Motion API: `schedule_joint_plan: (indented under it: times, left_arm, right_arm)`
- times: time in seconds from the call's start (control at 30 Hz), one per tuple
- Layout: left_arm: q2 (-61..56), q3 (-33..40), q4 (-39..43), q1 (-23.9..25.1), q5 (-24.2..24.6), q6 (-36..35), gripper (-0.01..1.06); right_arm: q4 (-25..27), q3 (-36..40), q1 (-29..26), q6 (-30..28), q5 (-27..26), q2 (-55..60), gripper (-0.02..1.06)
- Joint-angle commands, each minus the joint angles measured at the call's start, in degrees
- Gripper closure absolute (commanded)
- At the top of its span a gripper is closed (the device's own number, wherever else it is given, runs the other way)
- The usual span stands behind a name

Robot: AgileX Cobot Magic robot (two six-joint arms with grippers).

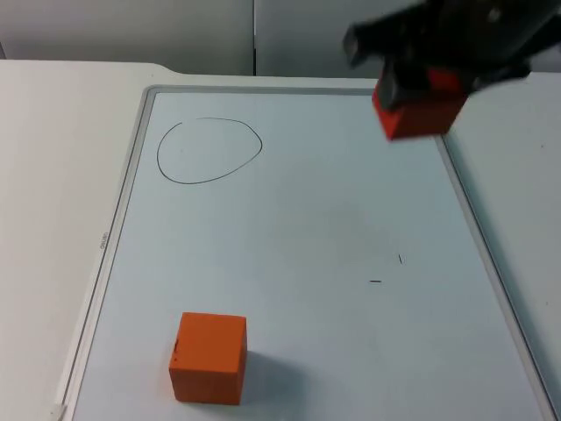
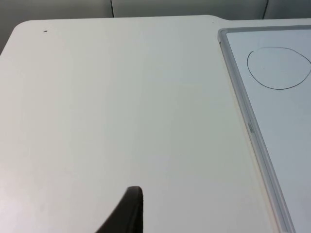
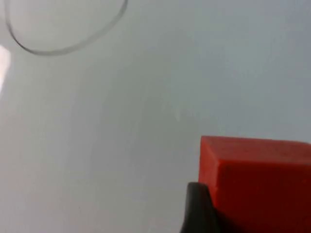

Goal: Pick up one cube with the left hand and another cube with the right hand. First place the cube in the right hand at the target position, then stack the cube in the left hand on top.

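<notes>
Even, bright, diffuse light. The orange cube (image 1: 209, 358) casts a soft shadow toward 3 o'clock. The right claw (image 1: 421, 83) and its red cube (image 1: 419, 114) are motion-blurred.

A: How did the whiteboard (image 1: 307, 228) look?
B: Smooth, faintly glossy, with a pale metal-looking frame. The counter (image 2: 121, 107) was matt white.
A: And the cubes?
B: The orange cube (image 1: 209, 358) and the red cube (image 1: 419, 112) looked matt, with slightly rough faces.
</notes>
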Motion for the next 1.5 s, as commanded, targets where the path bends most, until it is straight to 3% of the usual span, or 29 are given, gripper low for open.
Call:
schedule_joint_plan:
  times: [0.0, 0.2, 0.33, 0.67, 0.83, 1.2, 1.47]
  left_arm:
    - [-0.29, 0.38, 0.00, 0.22, -0.18, -0.35, 0.00]
    - [-0.29, 0.38, 0.00, 0.22, -0.18, -0.35, 0.00]
    - [-0.29, 0.38, 0.00, 0.22, -0.18, -0.35, 0.00]
    - [-0.29, 0.38, 0.00, 0.22, -0.18, -0.35, 0.00]
    - [-0.29, 0.38, 0.00, 0.22, -0.18, -0.35, 0.00]
    - [-0.29, 0.38, 0.00, 0.22, -0.18, -0.47, 0.00]
    - [1.56, -4.66, -8.27, 0.22, -0.81, -1.14, 0.00]
  right_arm:
    - [1.37, -2.46, 0.21, -8.19, 3.57, -10.30, 1.05]
    - [1.79, -2.83, 0.21, -13.97, 8.73, -22.82, 1.05]
    - [6.31, -2.83, 0.21, -19.94, 12.25, -31.66, 1.05]
    - [10.20, -2.83, 0.21, -26.33, 17.37, -44.36, 1.05]
    - [13.13, -1.85, 0.21, -29.18, 17.81, -47.75, 1.05]
    - [13.14, 9.38, 0.21, -29.21, 13.09, -53.62, 1.05]
    - [13.38, 9.78, 0.21, -29.44, 10.58, -53.52, 1.05]
